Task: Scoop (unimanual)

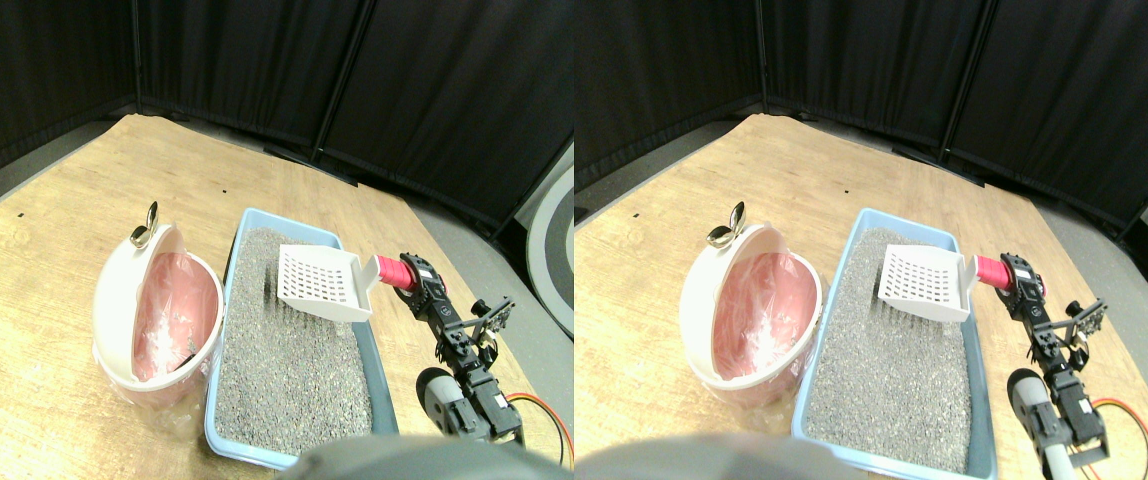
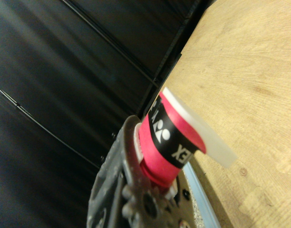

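A white slotted scoop (image 1: 319,280) with a red-wrapped handle (image 1: 394,272) hangs tilted above the far right part of a blue litter tray (image 1: 234,448) filled with grey litter (image 1: 284,350). My right gripper (image 1: 416,283) is shut on the handle, reaching in from the tray's right side. I see no litter in the scoop. In the wrist view the red handle (image 2: 167,142) runs out from the dark jaw frame to the scoop's white neck (image 2: 202,133). A white bin (image 1: 112,300) with a pink liner leans against the tray's left side, its mouth facing up.
A metal clip (image 1: 146,228) sits on the bin's far rim. Everything rests on a wooden board (image 1: 34,250). Black curtains (image 1: 234,60) close off the back. A round grey and white panel (image 1: 554,240) stands at the far right.
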{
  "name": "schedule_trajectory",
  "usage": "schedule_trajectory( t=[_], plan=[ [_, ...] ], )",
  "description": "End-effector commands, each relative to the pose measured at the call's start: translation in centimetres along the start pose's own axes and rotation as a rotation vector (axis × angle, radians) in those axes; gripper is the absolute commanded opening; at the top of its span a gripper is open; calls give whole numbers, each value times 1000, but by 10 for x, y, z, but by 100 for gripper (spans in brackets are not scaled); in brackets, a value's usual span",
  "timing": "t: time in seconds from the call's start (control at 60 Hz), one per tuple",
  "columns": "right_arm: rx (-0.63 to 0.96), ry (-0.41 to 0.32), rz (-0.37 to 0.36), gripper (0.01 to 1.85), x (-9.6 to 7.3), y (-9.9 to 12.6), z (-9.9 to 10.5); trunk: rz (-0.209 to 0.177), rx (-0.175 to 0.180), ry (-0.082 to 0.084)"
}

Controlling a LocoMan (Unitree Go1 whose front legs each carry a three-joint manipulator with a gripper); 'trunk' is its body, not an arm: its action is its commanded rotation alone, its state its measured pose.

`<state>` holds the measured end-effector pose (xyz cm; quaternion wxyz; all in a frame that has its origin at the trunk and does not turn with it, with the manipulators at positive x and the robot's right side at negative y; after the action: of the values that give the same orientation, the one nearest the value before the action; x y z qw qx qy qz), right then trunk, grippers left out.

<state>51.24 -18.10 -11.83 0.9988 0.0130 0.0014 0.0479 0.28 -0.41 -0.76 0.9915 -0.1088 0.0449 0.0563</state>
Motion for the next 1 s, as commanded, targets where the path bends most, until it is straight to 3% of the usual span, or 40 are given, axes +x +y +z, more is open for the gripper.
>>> schedule_trajectory(
  t=[0.017, 0.333, 1.0],
  plan=[
    [36, -58, 7, 6, 4, -2, 2, 0, -12, -16],
    [79, -11, -17, 6, 10, -11, -28, 3, -4, -5],
    [99, 149, -88, 6, 19, -30, -63, 19, -15, 7]
  ],
)
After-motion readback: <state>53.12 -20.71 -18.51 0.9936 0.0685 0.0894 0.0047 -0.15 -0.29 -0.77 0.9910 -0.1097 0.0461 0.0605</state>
